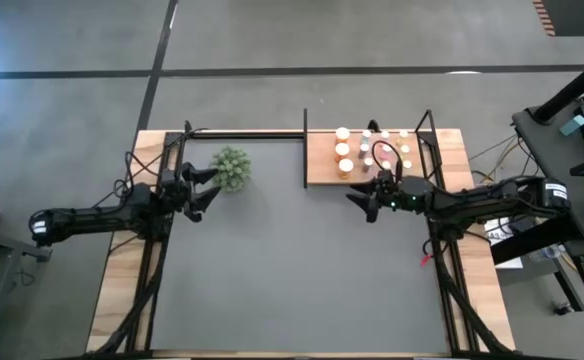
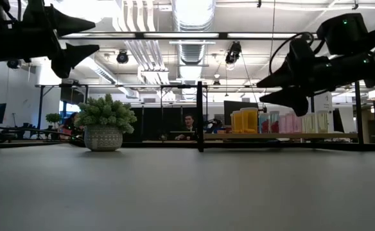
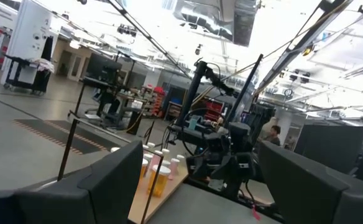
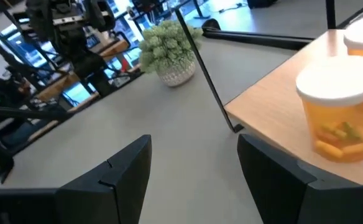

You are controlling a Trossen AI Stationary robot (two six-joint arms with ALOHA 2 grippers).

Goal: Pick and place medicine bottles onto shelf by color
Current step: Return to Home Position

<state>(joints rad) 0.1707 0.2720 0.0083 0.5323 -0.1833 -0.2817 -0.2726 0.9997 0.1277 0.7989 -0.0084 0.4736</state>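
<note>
Right gripper (image 1: 361, 204) spread beside shelf (image 1: 320, 160), left gripper (image 1: 208, 193) spread by plant (image 1: 231, 168), writing on medicine bottles (image 1: 345, 150) unreadable

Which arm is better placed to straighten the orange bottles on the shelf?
Right. The right gripper, open, hovers just off the shelf near the orange bottles; the left gripper is across the table by the plant.

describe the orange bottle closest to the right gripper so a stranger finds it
Find the wooden shelf by the right arm. Orange bottles line its end nearest the plant. Take the bottle closest to the table's middle, wider than the pink vials beside it.
</note>
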